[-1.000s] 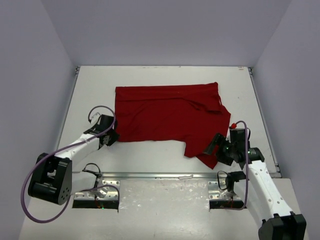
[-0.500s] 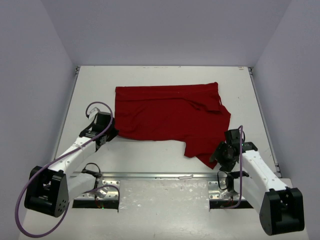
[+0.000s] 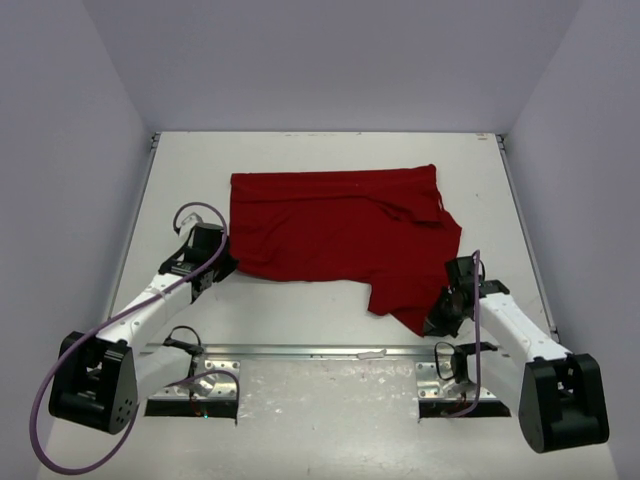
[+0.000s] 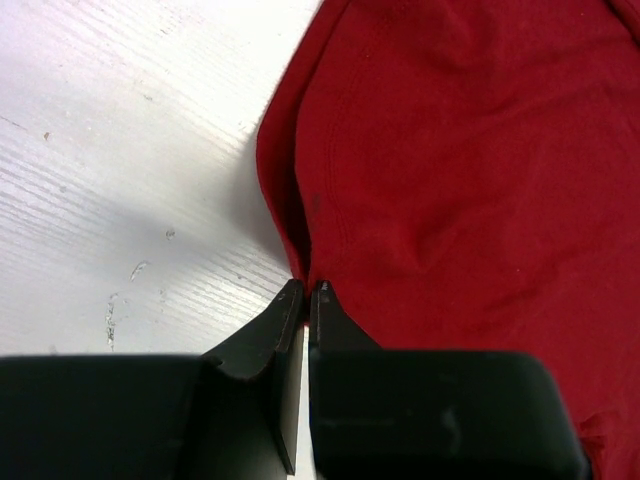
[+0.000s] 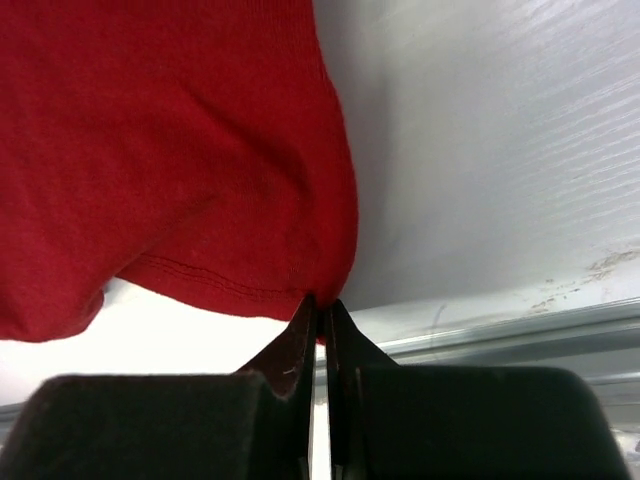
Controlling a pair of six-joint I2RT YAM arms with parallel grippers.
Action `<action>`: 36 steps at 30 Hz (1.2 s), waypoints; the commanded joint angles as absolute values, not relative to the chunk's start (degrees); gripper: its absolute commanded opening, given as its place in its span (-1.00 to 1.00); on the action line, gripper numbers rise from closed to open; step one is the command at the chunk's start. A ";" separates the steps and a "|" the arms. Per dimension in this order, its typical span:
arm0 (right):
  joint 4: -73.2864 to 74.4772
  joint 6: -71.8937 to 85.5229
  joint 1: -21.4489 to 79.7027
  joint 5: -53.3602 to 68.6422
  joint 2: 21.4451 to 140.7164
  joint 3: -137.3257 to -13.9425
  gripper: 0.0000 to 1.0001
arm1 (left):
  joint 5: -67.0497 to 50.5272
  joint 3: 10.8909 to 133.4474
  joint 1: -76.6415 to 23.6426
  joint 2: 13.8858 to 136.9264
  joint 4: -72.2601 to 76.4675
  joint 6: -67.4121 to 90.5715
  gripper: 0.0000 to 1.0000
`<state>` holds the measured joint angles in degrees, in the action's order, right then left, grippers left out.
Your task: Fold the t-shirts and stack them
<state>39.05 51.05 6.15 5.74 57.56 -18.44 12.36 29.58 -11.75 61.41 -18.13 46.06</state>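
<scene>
one deep-red t-shirt (image 3: 330, 230) lies spread, partly rumpled, on the white table (image 3: 300, 150). we note the left gripper (image 4: 305, 290) pressed shut on its near-left edge, the right gripper (image 5: 322, 305) pinching the hem at its near-right corner.

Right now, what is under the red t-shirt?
Around the t-shirt only bare white table shows; the left gripper and right gripper pinch its near corners. Anything beneath the cloth is covered.

Plain deep-red t-shirt (image 3: 335, 235), spread flat but creased (a loose flap at its near-right corner)
</scene>
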 commanded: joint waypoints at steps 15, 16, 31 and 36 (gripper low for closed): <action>41.49 42.64 5.71 -5.18 66.95 -52.27 -0.97 | 17.57 37.87 -12.13 62.65 -20.65 51.32 -0.99; 41.48 42.10 5.71 -6.32 68.89 -54.03 -0.97 | 17.84 38.58 -12.04 63.71 -20.83 51.85 -0.99; 42.80 37.71 3.61 -10.55 96.40 -88.48 -0.97 | 19.77 50.35 -7.91 76.02 -21.80 54.32 -0.99; 43.59 36.56 1.85 -9.06 104.22 -95.09 -0.97 | 18.90 54.49 -6.95 81.64 -21.10 52.65 -0.99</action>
<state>42.61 37.95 3.20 -9.34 101.47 -91.50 18.39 51.48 -8.12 79.31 -23.09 53.32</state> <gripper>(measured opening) 0.019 0.018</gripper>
